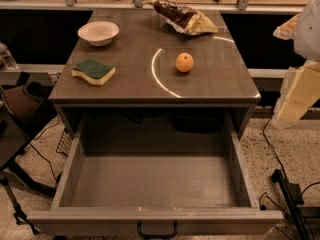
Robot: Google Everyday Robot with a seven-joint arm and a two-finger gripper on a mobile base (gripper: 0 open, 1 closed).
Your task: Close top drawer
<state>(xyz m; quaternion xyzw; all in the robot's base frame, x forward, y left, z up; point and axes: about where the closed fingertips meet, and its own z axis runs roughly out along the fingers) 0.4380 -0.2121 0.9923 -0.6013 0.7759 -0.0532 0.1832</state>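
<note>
1. Standing pulled far out of the grey cabinet, the top drawer lay wide open toward the camera, with its grey floor and both side walls in plain view.
2. Its front panel ran along the bottom edge of the view, and a small dark loop handle sat at the middle of that panel.
3. The gripper hung at the far right edge of the view, beside the cabinet's right front corner. It was apart from the drawer and touching nothing that could be seen.
4. Its jaws were wide apart.
5. On the cabinet top, a white bowl sat at the back left, and a green-and-yellow sponge lay nearer the front left.
6. An orange rested right of centre, well apart from the sponge, and a crumpled snack bag lay behind it at the back.
7. Dark cables trailed over the speckled floor to the right of the drawer.
</note>
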